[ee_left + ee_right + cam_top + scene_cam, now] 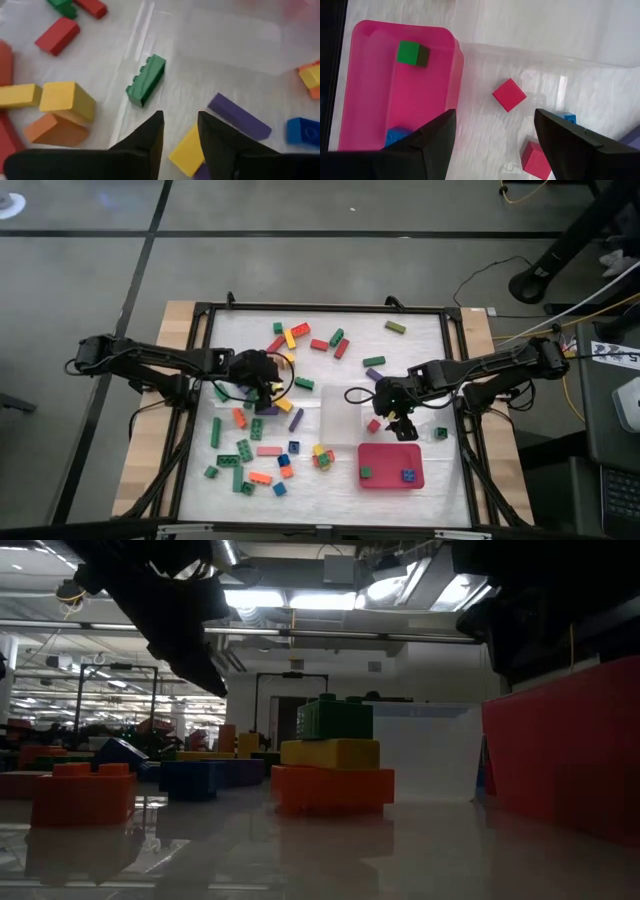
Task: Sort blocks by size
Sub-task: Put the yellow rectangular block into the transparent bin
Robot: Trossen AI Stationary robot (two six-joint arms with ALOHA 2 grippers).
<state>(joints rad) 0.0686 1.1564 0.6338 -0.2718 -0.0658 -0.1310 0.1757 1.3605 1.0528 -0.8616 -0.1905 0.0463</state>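
Many coloured blocks lie on the white table, most in its left half, such as a green bar [146, 80], a purple bar [239, 116] and a yellow block [67, 100]. My left gripper [265, 385] [180, 122] hangs slanting down over them, its fingers a little apart with nothing between the tips. Another yellow block [186, 150] shows through the gap, and I cannot tell whether it touches. My right gripper [393, 418] [495, 114] stands wide open above the table, between the red tray [370, 100] and the clear tub [340, 415]. A small red block [509, 94] lies just ahead of it.
The red tray [392, 470] at the near right holds a small green block [412, 52] and a small blue one [397, 136]. A second red block [536, 159] and a blue one [567, 117] lie near the tub. A green-yellow-orange stack [330, 760] stands near the front.
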